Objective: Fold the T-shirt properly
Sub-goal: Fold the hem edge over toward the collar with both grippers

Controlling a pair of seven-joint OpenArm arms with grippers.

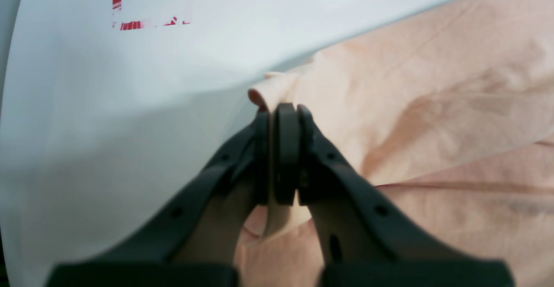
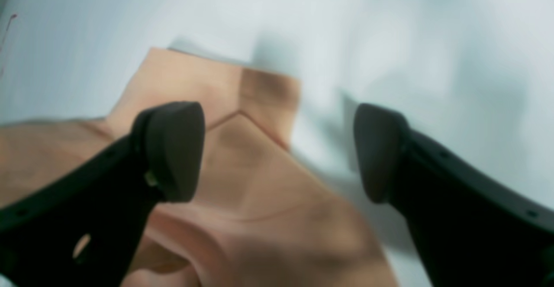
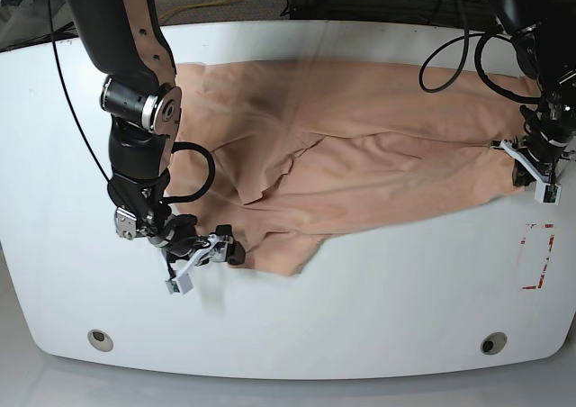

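T-shirt (image 3: 360, 146) spread on table (image 3: 360, 308); left fingers (image 1: 286, 118) clamped on its edge; right fingers (image 2: 173, 148) apart.

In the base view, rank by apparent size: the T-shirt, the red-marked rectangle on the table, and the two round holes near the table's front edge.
1. T-shirt, by far the largest.
2. Red-marked rectangle.
3. The round holes: smallest, and alike, so no ranking between them.

Black arms (image 3: 121, 29), silver joint ring (image 3: 135, 103), looping black cables (image 3: 445, 65).
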